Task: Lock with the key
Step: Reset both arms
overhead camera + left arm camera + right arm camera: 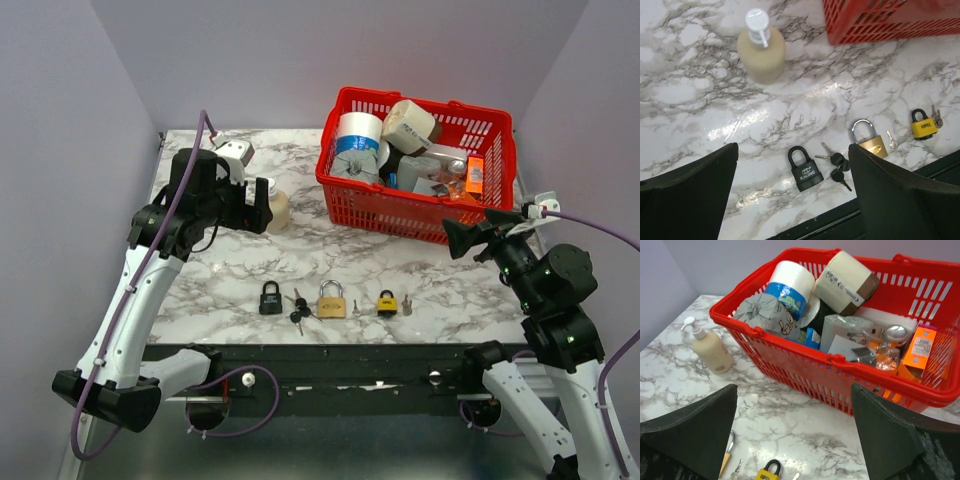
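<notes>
Three padlocks lie in a row near the table's front edge. A black padlock (270,299) (804,169) has black-headed keys (298,309) (837,164) beside it. A brass padlock (332,301) (869,138) has a small key (355,309) (891,140) to its right. A yellow padlock (386,303) (923,125) (769,472) has a key (406,305) (936,116) next to it. My left gripper (256,208) (792,200) is open, raised over the table's left. My right gripper (455,238) (792,440) is open, raised in front of the basket.
A red basket (400,212) (805,371) full of tape rolls and boxes stands at the back right. A cream soap pump bottle (275,205) (760,50) (710,347) stands left of it, close by my left gripper.
</notes>
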Controlling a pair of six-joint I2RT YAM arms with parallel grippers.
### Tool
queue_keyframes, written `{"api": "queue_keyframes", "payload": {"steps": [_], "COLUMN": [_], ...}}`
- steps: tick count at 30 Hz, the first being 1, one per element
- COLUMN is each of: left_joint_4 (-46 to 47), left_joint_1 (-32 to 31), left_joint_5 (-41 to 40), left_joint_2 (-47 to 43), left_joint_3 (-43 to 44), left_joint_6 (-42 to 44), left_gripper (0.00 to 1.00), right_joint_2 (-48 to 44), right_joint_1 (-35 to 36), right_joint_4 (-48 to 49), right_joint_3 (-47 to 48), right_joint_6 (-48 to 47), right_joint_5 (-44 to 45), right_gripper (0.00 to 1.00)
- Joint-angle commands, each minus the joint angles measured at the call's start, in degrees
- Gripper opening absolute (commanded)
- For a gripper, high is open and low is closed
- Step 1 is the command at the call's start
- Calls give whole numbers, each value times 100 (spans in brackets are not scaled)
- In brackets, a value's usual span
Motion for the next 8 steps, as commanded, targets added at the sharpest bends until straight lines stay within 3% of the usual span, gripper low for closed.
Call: {"api": "queue_keyframes", "payload": {"steps": [1, 8], "left_joint_4": [6, -108], "left_joint_1": [176, 475], "left_joint_5": [-372, -223], "left_joint_2": [-522, -708], "left_joint_3": [-428, -307], "left_joint_6": [72, -77], "left_gripper": [99, 99], "right_joint_2": [-267, -390], "right_joint_1": [-179, -241], "right_joint_4": [-362, -187], "right_joint_3": [-317, -440], "right_joint_6": [345, 442], "right_joint_5": [-558, -849], "right_gripper": [100, 100]}}
